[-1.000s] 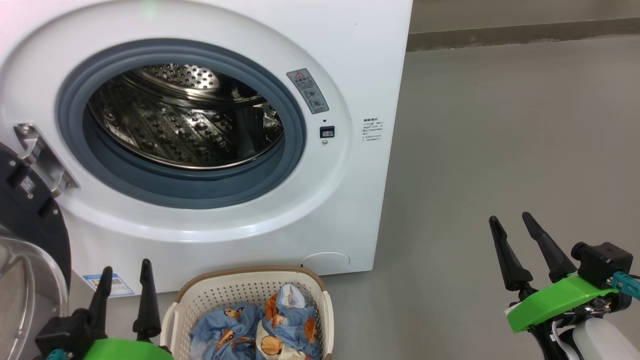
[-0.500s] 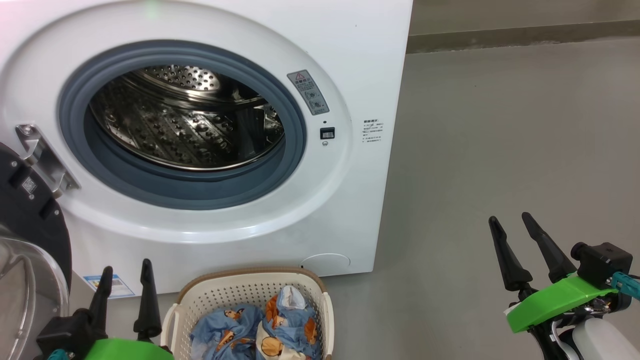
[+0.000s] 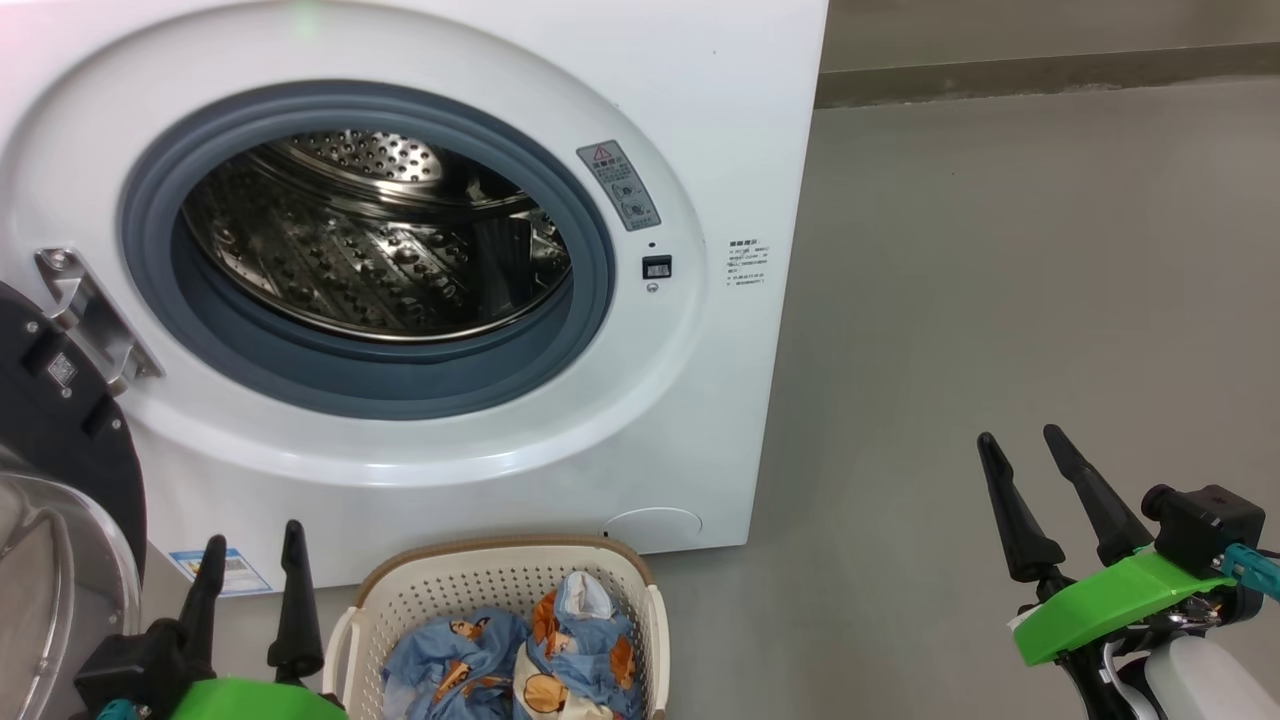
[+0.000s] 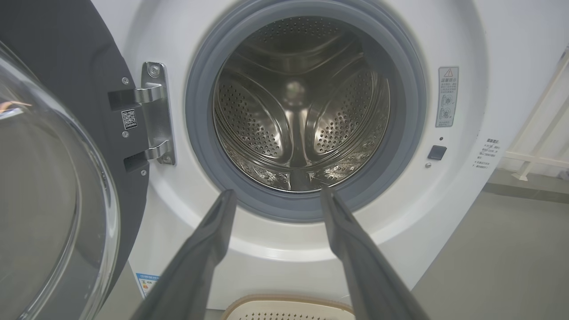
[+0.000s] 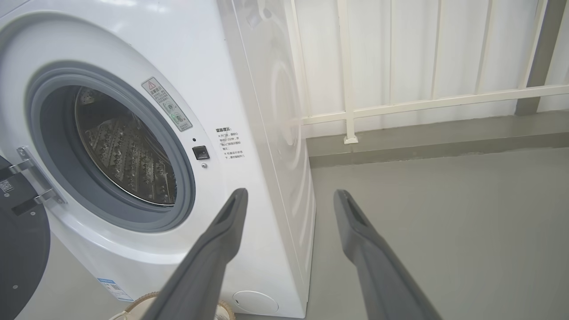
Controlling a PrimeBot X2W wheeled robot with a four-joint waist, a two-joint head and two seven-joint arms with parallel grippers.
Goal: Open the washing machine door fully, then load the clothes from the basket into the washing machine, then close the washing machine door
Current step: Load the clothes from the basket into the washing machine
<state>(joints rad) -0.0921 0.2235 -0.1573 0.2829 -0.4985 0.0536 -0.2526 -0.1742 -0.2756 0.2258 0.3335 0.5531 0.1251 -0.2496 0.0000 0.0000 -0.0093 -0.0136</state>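
The grey floor [image 3: 1000, 250] bears the washing machine [image 3: 700, 420] and, just before it, perhaps touching, the basket [image 3: 470, 585].

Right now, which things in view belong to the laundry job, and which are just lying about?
Job: washing machine; its open door; drum; basket; clothes in the basket.
Not part of it: white railing; grey floor.

Clothes [image 3: 500, 660] in basket [image 3: 430, 585] before open washing machine [image 3: 720, 130]
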